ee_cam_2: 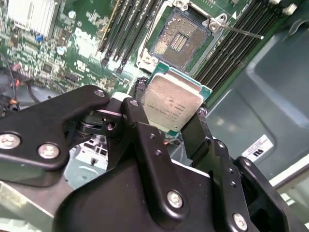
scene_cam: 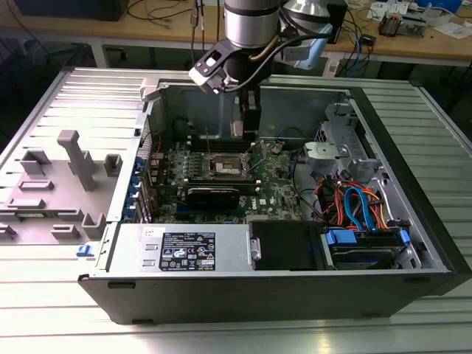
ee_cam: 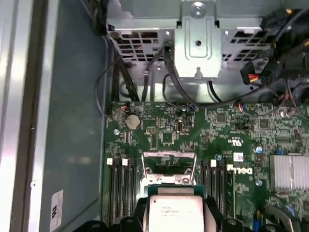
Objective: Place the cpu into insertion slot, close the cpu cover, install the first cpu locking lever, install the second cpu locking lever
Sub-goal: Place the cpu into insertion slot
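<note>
Case sits on bench. Motherboard lies inside it, with insertion slot mid-board and memory slots on both sides. cpu sits in claw, above board, beside slot. Drive bay is at exterior view's right.

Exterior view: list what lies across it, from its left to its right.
Grey plastic part → blue latches → insertion slot → orange and blue cables.
</note>
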Controlling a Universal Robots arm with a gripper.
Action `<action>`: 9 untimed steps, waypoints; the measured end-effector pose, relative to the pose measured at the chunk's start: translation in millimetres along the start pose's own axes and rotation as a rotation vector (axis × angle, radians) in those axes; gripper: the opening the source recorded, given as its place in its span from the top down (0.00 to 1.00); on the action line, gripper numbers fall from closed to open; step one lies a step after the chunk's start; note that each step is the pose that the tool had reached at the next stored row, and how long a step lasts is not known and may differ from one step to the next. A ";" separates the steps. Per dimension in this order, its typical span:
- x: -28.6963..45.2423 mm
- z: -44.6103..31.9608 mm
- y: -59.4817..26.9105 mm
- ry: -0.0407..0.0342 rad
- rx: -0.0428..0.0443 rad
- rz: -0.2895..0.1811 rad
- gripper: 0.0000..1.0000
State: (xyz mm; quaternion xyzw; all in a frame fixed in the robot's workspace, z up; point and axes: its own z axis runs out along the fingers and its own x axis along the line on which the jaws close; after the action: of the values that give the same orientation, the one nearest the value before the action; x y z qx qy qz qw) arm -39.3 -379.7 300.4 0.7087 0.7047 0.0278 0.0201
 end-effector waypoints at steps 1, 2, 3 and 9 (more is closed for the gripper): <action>0.0 1.8 -0.1 -0.0005 -0.0001 0.006 0.45; -0.1 3.9 -0.3 -0.0009 -0.0002 0.012 0.45; -0.1 6.4 -0.4 -0.0011 -0.0006 0.018 0.45; -0.2 15.4 -1.9 -0.0011 -0.0216 0.021 0.45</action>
State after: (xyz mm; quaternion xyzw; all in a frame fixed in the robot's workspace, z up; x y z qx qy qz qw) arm -40.2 -379.7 284.9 0.7157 0.6970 0.0352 0.0279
